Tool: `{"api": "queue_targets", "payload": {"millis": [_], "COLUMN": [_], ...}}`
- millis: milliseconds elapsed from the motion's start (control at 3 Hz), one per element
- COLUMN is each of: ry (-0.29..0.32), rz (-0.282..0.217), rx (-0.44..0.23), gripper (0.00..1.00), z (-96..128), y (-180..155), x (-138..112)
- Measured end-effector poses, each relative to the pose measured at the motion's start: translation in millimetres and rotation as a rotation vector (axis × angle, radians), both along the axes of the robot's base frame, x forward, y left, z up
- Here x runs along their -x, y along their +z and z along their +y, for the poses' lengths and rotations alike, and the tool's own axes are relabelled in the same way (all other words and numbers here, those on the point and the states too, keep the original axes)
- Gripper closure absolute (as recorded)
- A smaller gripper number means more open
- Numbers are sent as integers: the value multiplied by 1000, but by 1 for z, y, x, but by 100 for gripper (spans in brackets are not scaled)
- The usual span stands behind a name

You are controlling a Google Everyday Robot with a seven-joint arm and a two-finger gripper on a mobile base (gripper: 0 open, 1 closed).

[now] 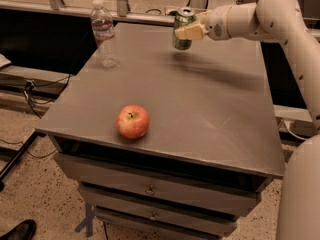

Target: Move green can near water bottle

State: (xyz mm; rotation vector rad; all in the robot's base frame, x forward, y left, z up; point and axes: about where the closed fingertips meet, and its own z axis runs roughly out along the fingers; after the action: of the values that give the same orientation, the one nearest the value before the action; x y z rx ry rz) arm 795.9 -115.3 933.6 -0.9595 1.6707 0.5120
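Observation:
The green can with a silver top is held off the grey table at its far side, in my gripper. The gripper is shut on the can's middle, reaching in from the right on the white arm. The water bottle, clear with a white cap and a pale label, stands upright at the table's far left corner. The can is well to the right of the bottle, with bare tabletop between them.
A red apple lies near the table's front left edge. Drawers sit below the tabletop. Cables lie on the floor at left. A dark shoe is at the bottom left corner.

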Motion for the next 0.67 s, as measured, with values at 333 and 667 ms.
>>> {"api": "queue_targets", "payload": {"millis": [333,667], "ry": [25,104], "rz": [20,40], "rx": [-9,-14], "gripper": [100,100], "z": [14,57], "y": [-5,-9], "x": [4,11]}}
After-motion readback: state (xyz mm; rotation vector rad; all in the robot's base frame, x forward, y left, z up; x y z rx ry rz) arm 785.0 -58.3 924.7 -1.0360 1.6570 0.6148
